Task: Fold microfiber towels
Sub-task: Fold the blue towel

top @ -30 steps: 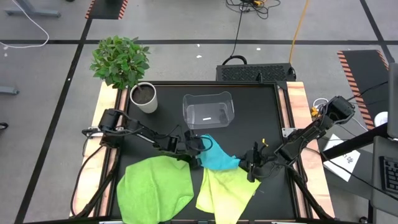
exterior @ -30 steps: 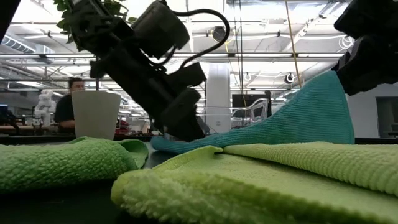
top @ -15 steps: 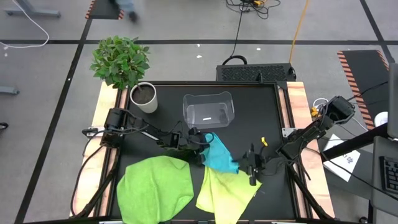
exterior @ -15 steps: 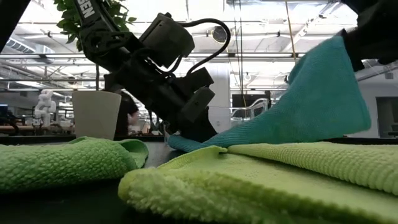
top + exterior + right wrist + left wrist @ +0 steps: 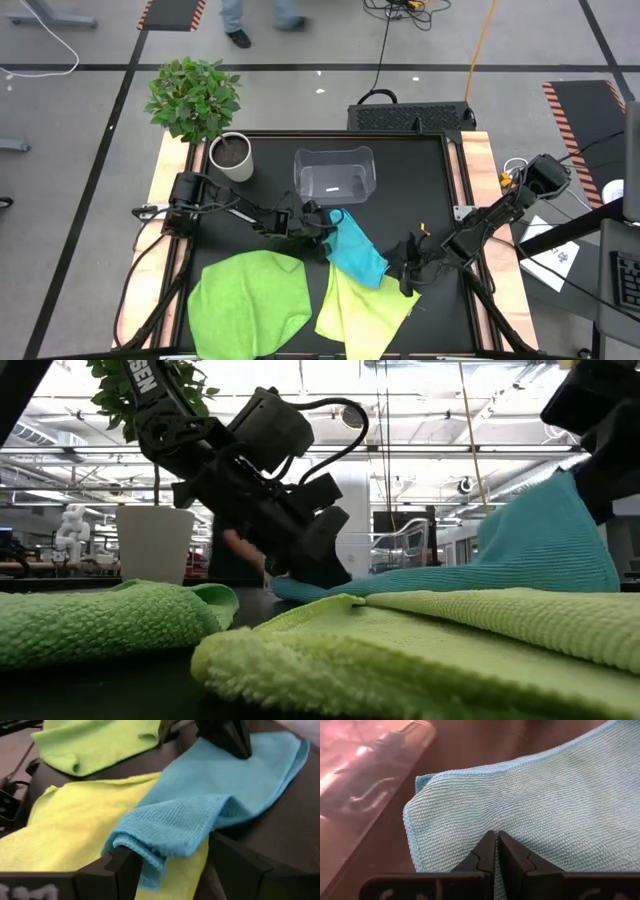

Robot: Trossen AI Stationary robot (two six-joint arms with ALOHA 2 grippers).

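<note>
Stretching between your two arms, the turquoise towel (image 5: 354,251) runs on a diagonal across the middle of the black table (image 5: 420,180), one end toward the clear plastic bin (image 5: 334,177), the other toward the table's right front. That long axis is what your next move turns on. The left gripper (image 5: 322,221) sits at the bin-side end with its fingers (image 5: 487,852) pressed together on a pinch of the blue cloth, low against the table. The right gripper (image 5: 402,270) is at the opposite end: its fingers are spread, and a bunched fold of the towel lies draped between them, so it looks to be cradling the cloth more than clamping it; whether it has real purchase cannot be told.

From the low camera, the right-hand end rides higher than the left, so the cloth slopes down toward the left claw. That raised end overhangs the pale yellow-green towel (image 5: 362,305), and the two look to be touching there. The bright green towel (image 5: 250,302) lies flat, clear of both grippers at the table's left front.

Each arm is nearest its own end; a fold would likely mean carrying one end along the diagonal toward the other.
</note>
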